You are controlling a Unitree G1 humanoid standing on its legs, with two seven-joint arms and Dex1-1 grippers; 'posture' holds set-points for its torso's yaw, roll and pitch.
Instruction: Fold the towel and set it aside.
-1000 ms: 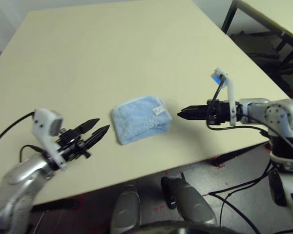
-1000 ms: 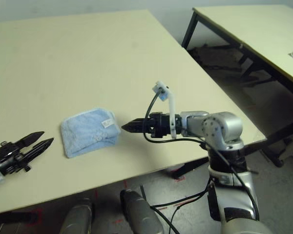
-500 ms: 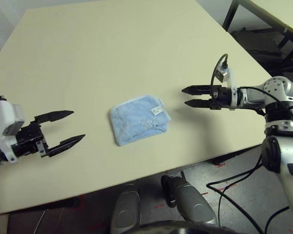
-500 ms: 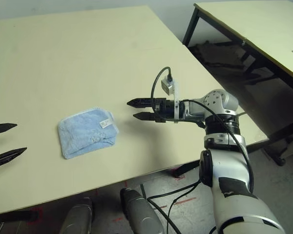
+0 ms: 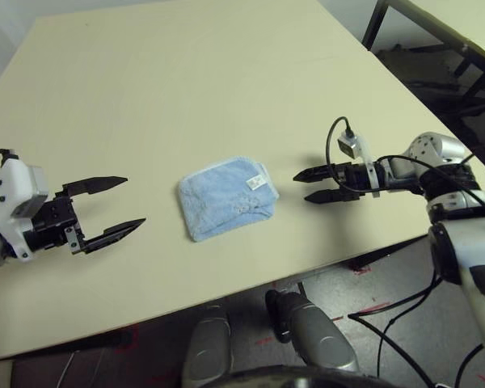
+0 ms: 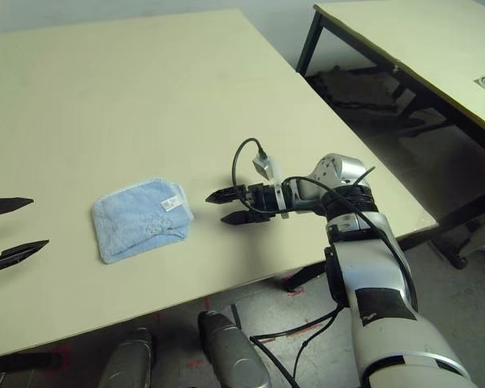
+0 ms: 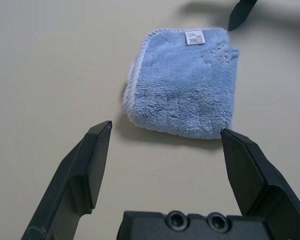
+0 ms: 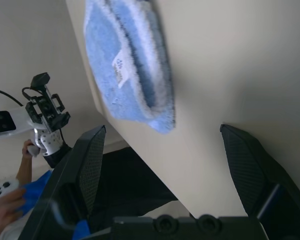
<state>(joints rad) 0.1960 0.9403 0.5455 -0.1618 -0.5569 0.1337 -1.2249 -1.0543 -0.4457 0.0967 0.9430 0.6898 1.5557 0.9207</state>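
The towel (image 5: 226, 196) is a small light-blue terry cloth, folded into a thick rectangle with a white label on top, flat on the beige table (image 5: 186, 81) near its front edge. My left gripper (image 5: 134, 200) is open a short way to the towel's left, fingers pointing at it; the left wrist view shows the towel (image 7: 185, 82) just beyond the spread fingertips, apart from them. On the towel's right my right gripper (image 5: 301, 187) is open, its tips a small gap from the folded edge (image 8: 125, 65). Neither gripper holds anything.
The table's front edge (image 5: 226, 295) runs close behind both grippers, and its right edge lies under my right arm. A second table (image 6: 420, 40) stands at the back right with cables on the floor beneath. A person's hand (image 8: 5, 195) holds a white controller.
Both grippers have turned so their fingers spread sideways. My left gripper drew back to the left and opened wider. My right gripper came down lower and opened wider.
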